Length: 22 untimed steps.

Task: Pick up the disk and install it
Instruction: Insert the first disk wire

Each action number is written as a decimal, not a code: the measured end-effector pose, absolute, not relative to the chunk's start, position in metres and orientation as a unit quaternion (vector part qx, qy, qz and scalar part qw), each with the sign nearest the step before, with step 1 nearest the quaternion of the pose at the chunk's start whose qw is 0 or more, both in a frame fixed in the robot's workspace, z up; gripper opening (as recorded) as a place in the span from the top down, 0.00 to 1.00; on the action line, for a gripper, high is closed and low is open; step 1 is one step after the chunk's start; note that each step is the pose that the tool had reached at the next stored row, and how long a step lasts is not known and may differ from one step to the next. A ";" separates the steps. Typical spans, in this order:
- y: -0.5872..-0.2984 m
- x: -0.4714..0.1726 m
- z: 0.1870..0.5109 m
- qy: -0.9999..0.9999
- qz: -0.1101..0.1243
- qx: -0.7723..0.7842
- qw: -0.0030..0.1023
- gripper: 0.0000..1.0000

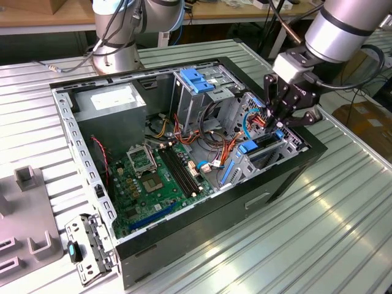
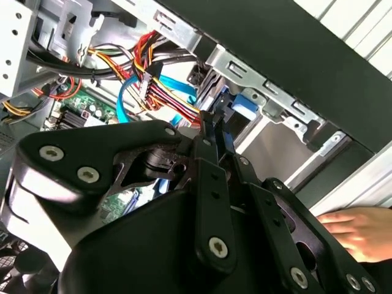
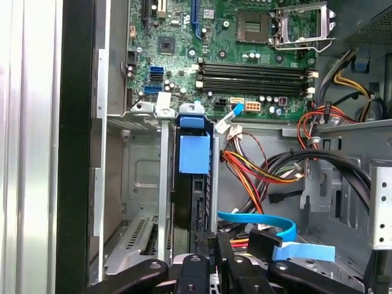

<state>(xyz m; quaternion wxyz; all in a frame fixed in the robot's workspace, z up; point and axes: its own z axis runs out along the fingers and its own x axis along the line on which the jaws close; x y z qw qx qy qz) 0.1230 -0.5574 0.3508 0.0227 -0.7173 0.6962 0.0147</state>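
While the disk (image 3: 195, 184) sits in its bay, the gripper (image 1: 277, 125) grips it.

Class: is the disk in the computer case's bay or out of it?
In: the disk stands on edge in the bay, tool at its end.

arm (image 1: 343, 27): silver tube, black band | claw (image 1: 278, 122): black linkages, silver screws
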 end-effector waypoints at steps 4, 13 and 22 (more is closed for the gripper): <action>-0.559 0.121 0.351 0.696 0.014 -0.717 0.023 0.82; -0.564 0.120 0.348 0.696 0.014 -0.718 0.023 0.82; -0.564 0.120 0.345 0.696 0.015 -0.718 0.023 0.82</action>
